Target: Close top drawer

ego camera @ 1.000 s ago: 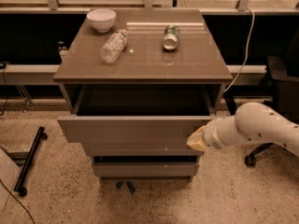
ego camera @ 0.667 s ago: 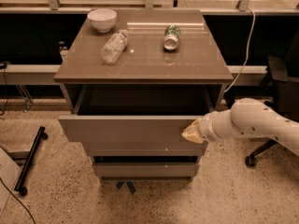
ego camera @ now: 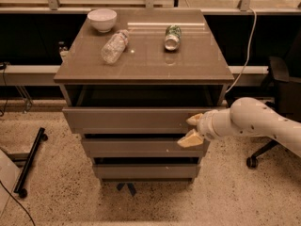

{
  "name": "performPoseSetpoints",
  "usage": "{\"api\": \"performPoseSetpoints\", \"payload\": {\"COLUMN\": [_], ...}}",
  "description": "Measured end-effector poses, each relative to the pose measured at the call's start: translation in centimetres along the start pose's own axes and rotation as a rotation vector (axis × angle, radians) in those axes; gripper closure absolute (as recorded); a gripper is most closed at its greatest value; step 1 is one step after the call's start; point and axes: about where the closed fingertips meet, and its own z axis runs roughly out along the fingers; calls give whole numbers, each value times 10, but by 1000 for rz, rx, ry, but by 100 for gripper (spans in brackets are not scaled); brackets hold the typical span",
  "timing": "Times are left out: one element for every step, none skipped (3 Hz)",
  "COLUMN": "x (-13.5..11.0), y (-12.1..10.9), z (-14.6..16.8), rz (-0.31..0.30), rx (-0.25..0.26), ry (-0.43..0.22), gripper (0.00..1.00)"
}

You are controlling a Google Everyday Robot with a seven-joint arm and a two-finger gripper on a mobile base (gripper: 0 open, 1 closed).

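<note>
The end effector (ego camera: 192, 130), spread wide, sits at the right end of the top drawer (ego camera: 127, 119), which sticks out a little. The words on the can (ego camera: 172, 36) cannot be read.

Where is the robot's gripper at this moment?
In the camera view, the pale two-finger gripper is at the right end of the front of the wide grey-brown top drawer, which is partly open.

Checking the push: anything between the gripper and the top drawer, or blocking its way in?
Nothing visible. The cream two-finger gripper is at the right front end of the wide grey-brown top drawer; its dark opening shows no obstruction.
</note>
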Motion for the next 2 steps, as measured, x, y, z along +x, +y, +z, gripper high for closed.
{"api": "performPoseSetpoints", "payload": {"x": [0, 0], "y": [1, 1], "z": [1, 1], "rz": [0, 0], "rx": [-2, -2], "ry": [0, 0], "gripper": [0, 0]}}
